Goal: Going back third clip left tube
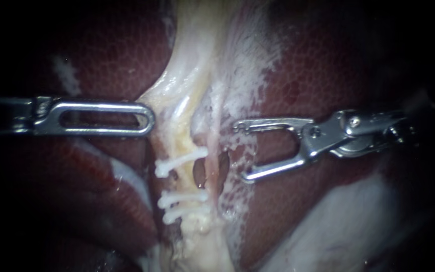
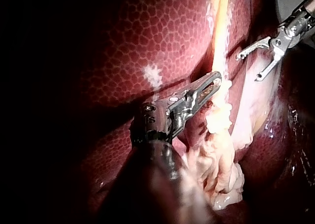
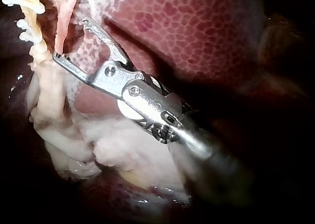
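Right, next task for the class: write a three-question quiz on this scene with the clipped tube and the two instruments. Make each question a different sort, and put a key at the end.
1. True or false: the right instrument holds a clip between its jaws.
2. How many white clips sit across the left tube? A: one. B: three. C: five.
3. Fill in the blank: the mottled red organ lying behind the right instrument is the ____.

Key
1. False. Its jaws stand wide open and empty, beside the tubes.
2. B.
3. liver.
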`<control>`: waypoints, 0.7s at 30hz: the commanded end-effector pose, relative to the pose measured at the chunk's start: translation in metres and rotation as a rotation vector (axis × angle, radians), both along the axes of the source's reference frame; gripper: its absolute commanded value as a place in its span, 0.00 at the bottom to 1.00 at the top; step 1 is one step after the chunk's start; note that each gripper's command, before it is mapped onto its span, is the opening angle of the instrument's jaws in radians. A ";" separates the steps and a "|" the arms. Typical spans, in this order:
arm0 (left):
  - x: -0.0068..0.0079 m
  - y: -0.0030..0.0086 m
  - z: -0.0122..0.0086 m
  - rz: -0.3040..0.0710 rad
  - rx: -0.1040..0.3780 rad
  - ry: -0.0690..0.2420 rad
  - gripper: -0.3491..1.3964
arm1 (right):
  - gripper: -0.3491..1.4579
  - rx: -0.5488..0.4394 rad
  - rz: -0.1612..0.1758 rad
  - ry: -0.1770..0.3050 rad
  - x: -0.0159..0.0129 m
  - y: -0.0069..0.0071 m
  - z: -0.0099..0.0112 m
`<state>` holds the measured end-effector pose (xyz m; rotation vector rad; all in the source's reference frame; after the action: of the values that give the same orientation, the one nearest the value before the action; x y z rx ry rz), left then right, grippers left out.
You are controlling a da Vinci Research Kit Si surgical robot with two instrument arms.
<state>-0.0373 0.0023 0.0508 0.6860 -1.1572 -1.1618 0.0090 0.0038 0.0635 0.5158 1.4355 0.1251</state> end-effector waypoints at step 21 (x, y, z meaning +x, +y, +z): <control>0.0001 0.0002 0.0005 0.001 0.000 -0.001 0.00 | 0.52 -0.020 -0.008 0.013 -0.0022 0.0006 -0.0067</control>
<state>-0.0372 0.0024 0.0513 0.6867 -1.1575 -1.1606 0.0068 0.0043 0.0567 0.5071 1.4459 0.1005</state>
